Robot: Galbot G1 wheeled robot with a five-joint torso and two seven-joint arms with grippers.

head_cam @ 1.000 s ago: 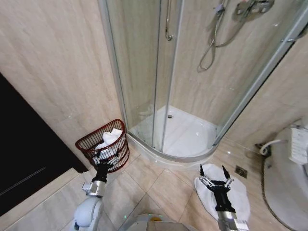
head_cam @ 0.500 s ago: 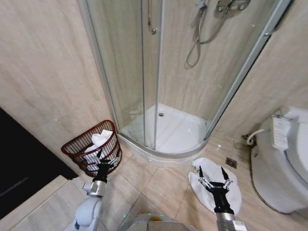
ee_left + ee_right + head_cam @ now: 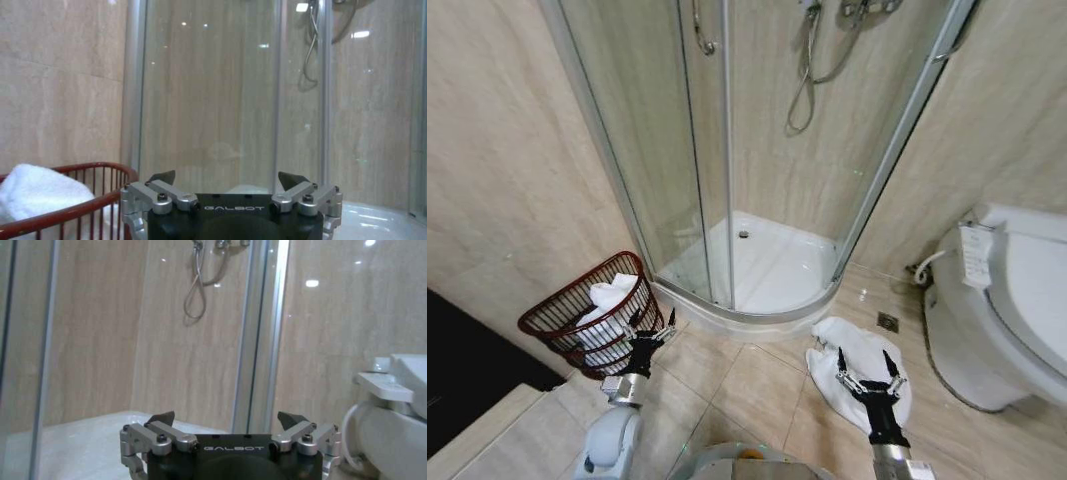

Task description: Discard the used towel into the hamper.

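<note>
One white towel [image 3: 859, 350] is lying on the floor near the toilet [image 3: 1002, 300], one is sitting in the hamper [image 3: 562, 310]; left gripper [image 3: 649, 325] and right gripper [image 3: 865, 372] are both hanging wide apart, holding nothing.

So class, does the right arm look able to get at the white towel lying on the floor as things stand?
Probably yes: the right end effector is open, with the white towel on the tiled floor just beyond it and nothing between them.

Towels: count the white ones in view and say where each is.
2. One towel sits in the hamper by the left hand; another lies on the floor tiles beyond the right hand. More may be hidden inside the hamper.
</note>
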